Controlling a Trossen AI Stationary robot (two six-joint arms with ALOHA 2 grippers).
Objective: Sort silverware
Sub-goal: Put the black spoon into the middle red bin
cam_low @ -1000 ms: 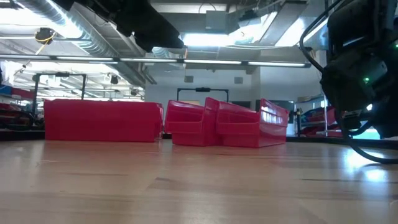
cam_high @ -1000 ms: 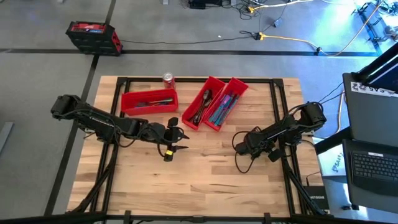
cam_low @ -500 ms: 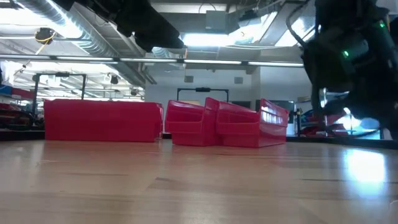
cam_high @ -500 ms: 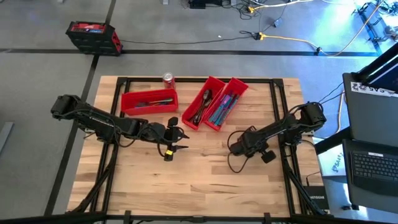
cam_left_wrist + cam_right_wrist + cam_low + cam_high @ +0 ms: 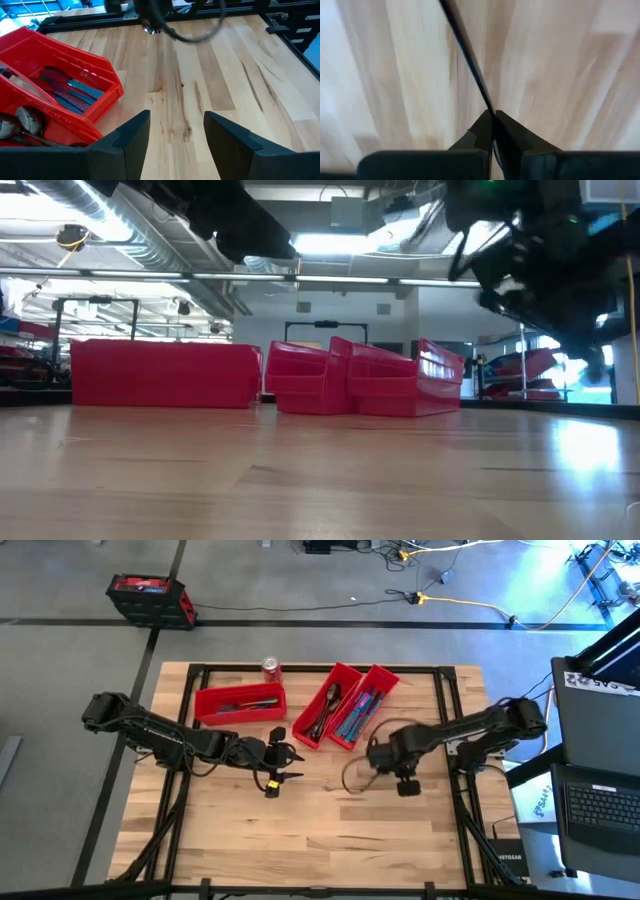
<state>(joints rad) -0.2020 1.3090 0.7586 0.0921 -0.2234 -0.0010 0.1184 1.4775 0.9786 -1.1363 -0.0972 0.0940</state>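
Butcher-block planks make up the table point(image 5: 320, 830), which sits on a dark frame over a grey floor strewn with cables. Three red bins stand at the table's far side: one bin point(image 5: 240, 703) lies crosswise just in front of a red soda can point(image 5: 270, 667), and it holds a few pieces of silverware point(image 5: 247, 703). To the right of that can, two long bins lie side by side at a slant. The nearer of the pair, the spoon bin point(image 5: 325, 705), carries dark spoons point(image 5: 22, 122); the other, the knife bin point(image 5: 362, 707), carries iridescent blue-teal-purple pieces point(image 5: 70, 92) that look like knives, though the handles alone cannot settle it.

Below and slightly right of the soda can, the left gripper point(image 5: 283, 766) hangs over bare wood in front of the crosswise bin, its fingers point(image 5: 131, 135) standing apart with nothing between them.

Farther right of the can and in front of the knife bin, the right gripper point(image 5: 382, 752) hovers over the planks. Its fingers point(image 5: 482, 131) are pressed together on a thin dark piece of silverware point(image 5: 465, 55), which sticks out forward from the tips over the wood
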